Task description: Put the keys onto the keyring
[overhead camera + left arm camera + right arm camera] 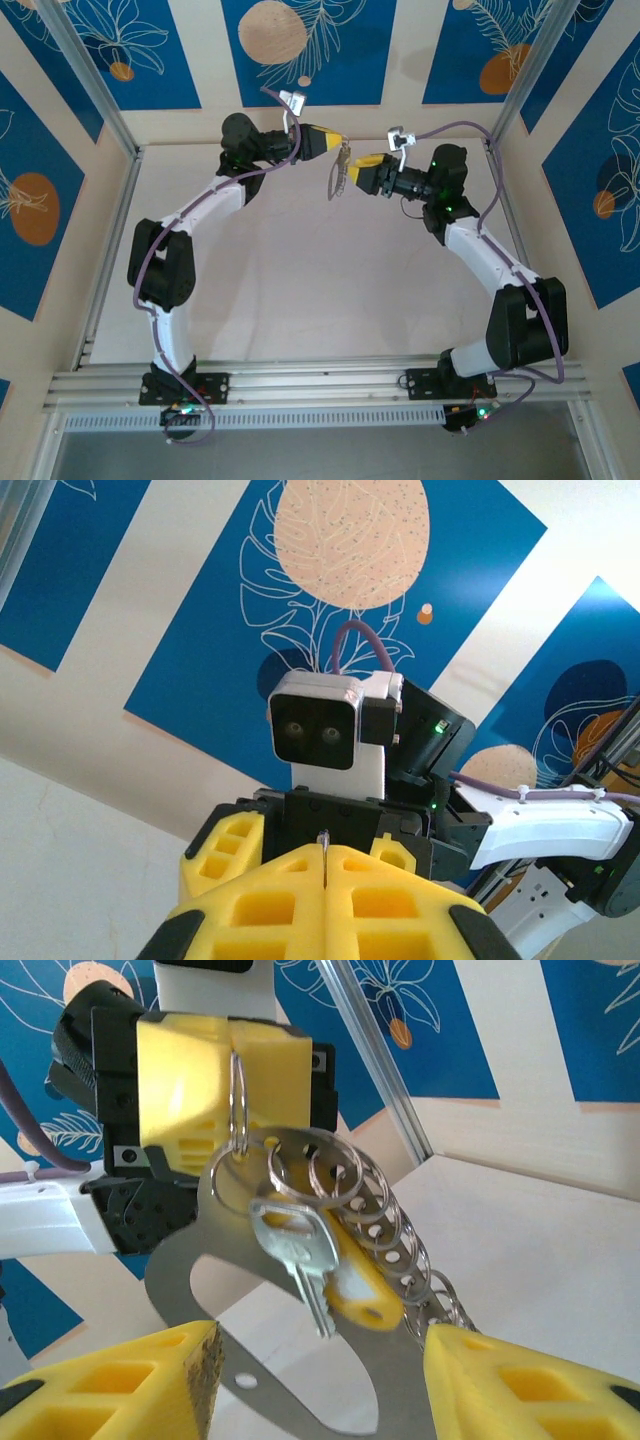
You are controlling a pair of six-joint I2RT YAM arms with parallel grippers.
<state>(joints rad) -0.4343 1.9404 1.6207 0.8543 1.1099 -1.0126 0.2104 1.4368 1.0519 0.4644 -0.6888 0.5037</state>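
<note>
Metalwork hangs in mid-air over the far middle of the pale tabletop (pixel 300 290), slung between the two arms. On the left, the left jaws are shut tight. Their yellow foam pads (pixel 190 1080) pinch a thin steel wire ring (pixel 238 1085) edge-on, and the left wrist view shows just a sliver of it poking from the seam.

From that ring everything else dangles:
- the flat grey metal oval keyring (pixel 170 1280)
- a silvery flat key (pixel 298 1245) lying across it, with a yellow plastic piece (pixel 360 1295) behind
- a string of small linked silver rings (pixel 395 1230) trailing down to the right; I cannot tell whether more keys ride on it

On the right, the right jaws stand open and grip nothing, with one yellow pad (pixel 110 1385) on either side of the keyring's lower half. The string's lower end reaches the right-hand pad, touching or not I cannot tell.

The whole bunch looks light, stiff, thin and smooth. It is likely to pivot or slip between soft pads and to swing at any nudge. The keyring seems best taken across its broad flat faces, on a plain stretch of the band. The key is best taken by its wide head, leaving the hole free
</note>
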